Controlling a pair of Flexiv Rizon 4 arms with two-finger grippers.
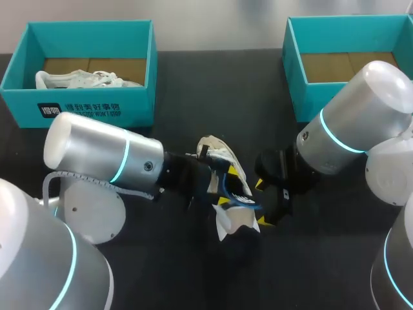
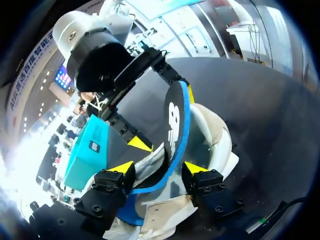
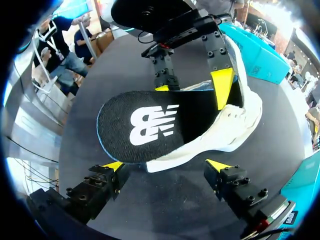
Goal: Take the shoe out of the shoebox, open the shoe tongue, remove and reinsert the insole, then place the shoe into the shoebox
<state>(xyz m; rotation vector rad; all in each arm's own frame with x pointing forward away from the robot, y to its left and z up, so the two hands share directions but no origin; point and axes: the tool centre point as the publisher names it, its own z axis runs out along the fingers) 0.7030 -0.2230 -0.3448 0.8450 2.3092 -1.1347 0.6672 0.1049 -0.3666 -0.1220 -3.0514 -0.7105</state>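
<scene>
Left shoebox (image 1: pixel 97 110): white shoe (image 1: pixel 77 79) laid inside. Right shoebox (image 1: pixel 295 64): cardboard floor (image 1: pixel 342 64) seen. At mid-surface (image 1: pixel 213 84), second shoe (image 1: pixel 222 161) pinched by left hand (image 2: pixel 159 167), insole (image 3: pixel 150 125) protruding; right hand (image 3: pixel 165 165) spread.

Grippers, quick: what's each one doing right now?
Left gripper: closed on the shoe.
Right gripper: jaws open, holding nothing; the insole lies just ahead.
</scene>
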